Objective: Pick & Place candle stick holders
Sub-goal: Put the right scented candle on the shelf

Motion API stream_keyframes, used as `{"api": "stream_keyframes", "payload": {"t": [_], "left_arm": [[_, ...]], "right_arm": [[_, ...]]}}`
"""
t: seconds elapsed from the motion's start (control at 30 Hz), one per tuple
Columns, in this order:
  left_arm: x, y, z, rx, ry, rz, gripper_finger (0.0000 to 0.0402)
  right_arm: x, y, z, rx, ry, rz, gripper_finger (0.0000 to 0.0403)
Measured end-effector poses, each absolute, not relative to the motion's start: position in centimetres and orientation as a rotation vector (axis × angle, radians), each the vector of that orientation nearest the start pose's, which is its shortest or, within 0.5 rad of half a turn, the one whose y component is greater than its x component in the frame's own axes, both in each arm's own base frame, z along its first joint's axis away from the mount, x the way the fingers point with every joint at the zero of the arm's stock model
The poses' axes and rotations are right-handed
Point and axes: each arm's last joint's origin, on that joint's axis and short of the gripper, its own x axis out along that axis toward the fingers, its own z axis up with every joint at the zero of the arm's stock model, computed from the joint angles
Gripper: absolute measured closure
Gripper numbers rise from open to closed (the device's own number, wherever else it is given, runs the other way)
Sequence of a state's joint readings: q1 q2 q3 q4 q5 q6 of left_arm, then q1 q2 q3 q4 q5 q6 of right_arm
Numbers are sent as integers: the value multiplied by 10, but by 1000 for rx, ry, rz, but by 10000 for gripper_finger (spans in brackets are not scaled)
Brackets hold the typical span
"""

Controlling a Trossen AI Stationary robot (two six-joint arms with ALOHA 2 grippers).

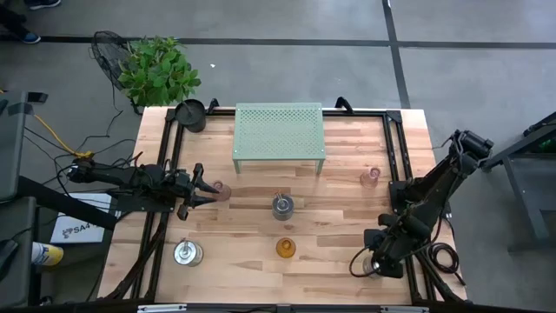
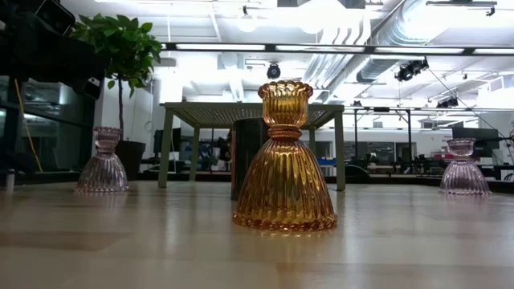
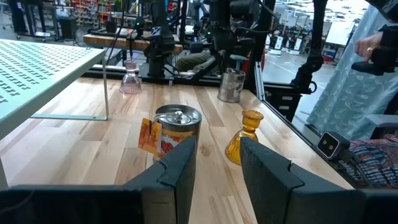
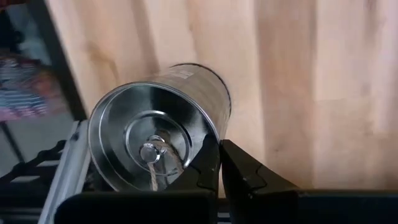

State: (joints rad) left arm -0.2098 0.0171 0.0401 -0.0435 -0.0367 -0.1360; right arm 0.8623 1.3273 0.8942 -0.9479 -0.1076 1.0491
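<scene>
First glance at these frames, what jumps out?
The amber holder fills the low view, standing upright near the table's front middle, with a pink holder far off on either side. Behind it the green perforated shelf stands at the back centre of the table. At the front right corner, the right gripper has its jaws shut beside a silver holder; whether they pinch its rim I cannot tell.

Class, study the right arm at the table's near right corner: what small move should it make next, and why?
Probably lift straight up: the right pincer has shut on the rim of a silvery metal holder, which sits by the table's edge rail.
</scene>
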Motion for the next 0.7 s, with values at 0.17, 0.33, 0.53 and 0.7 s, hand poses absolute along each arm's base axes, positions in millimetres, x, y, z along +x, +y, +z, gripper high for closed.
{"api": "stream_keyframes", "payload": {"t": [0.17,0.33,0.53,0.7], "left_arm": [[94,-19,172,-133,32,-171,278],[94,-19,172,-133,32,-172,278],[94,-19,172,-133,33,-171,278],[94,-19,172,-133,32,-171,278]], "right_arm": [[152,161,233,328,1544,-27,402],[166,153,251,408,1555,-2,403],[183,133,280,453,1518,-57,403],[192,109,308,451,1492,-110,403]]}}
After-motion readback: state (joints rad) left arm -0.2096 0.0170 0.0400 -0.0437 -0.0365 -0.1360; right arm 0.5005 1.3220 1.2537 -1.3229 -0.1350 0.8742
